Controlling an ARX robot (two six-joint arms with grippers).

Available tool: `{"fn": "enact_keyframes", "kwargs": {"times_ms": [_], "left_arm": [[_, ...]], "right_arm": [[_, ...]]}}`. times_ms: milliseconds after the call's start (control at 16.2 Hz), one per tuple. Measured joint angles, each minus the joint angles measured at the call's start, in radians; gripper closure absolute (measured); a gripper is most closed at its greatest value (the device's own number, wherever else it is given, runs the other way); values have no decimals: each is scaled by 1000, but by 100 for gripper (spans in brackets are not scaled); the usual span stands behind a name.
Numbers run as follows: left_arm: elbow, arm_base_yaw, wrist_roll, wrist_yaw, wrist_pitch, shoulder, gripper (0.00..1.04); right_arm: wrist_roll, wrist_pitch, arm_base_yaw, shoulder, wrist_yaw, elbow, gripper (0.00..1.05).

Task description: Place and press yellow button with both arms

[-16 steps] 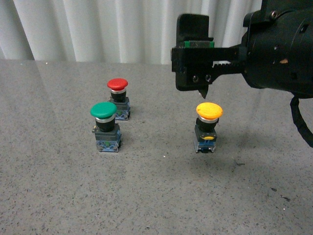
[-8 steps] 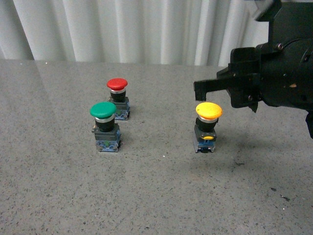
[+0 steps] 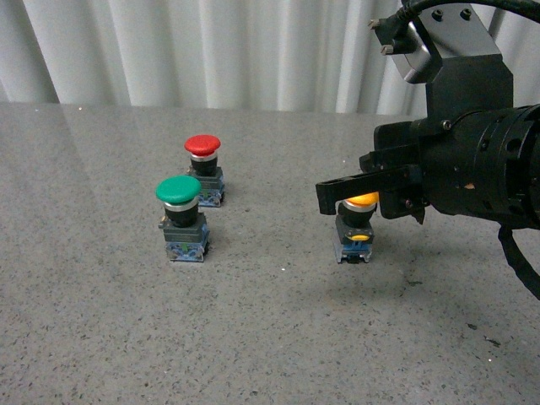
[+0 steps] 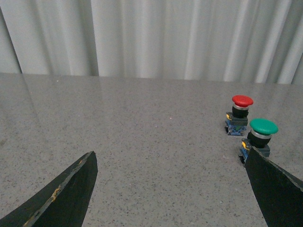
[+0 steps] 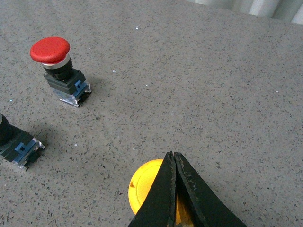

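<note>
Two pincers: the right pincer (image 5: pixel 173 158), tips pressed together and empty, over the cap of the yellow button (image 3: pixel 354 238), upright right of the desk's (image 3: pixel 253 337) middle; the left pincer (image 4: pixel 169 156) spread wide, empty; button probably light, rigid, tippy, best gripped at its base block.

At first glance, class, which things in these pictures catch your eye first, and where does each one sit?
The bulky black right arm fills the right side of the front view. Its right gripper is shut, with the fingers lying across the cap of the yellow button. Further left on the grey table stand the green button and, behind it, the red button, with nothing touching either.
</note>
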Motion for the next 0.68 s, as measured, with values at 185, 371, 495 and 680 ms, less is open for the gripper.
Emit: {"fn": "enact_keyframes", "kwargs": {"times_ms": [185, 371, 495, 680], "left_arm": [[0, 0, 0, 0, 0, 0, 7], [0, 0, 0, 0, 0, 0, 7], [0, 0, 0, 0, 0, 0, 7], [0, 0, 0, 0, 0, 0, 7]], "right_arm": [[-4, 5, 0, 29, 0, 3, 103], [-8, -6, -3, 39, 8, 13, 103], [-11, -11, -8, 39, 8, 14, 103], [-11, -11, -9, 40, 6, 14, 103]]}}
